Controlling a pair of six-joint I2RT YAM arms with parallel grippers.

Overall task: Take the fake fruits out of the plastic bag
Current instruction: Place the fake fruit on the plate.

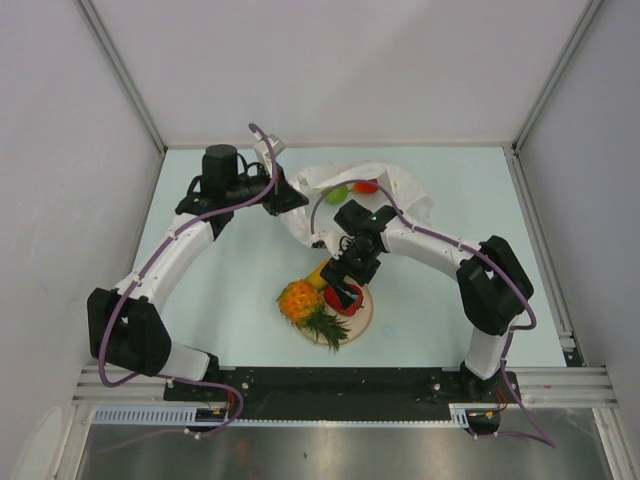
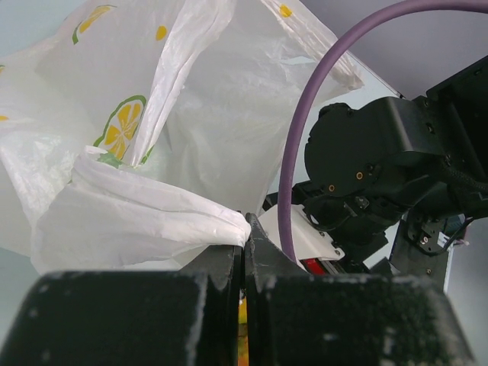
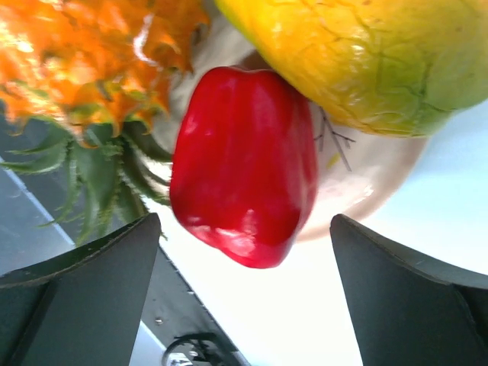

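Left gripper is clamping shut on a gathered fold of the lemon-print plastic bag, which is lying at the far middle of the table. A round green fruit and a reddish one are showing at its mouth. Right gripper is hovering over the beige plate, jaws wide apart either side of the red pepper, not touching it. Pineapple and mango are lying alongside on the plate.
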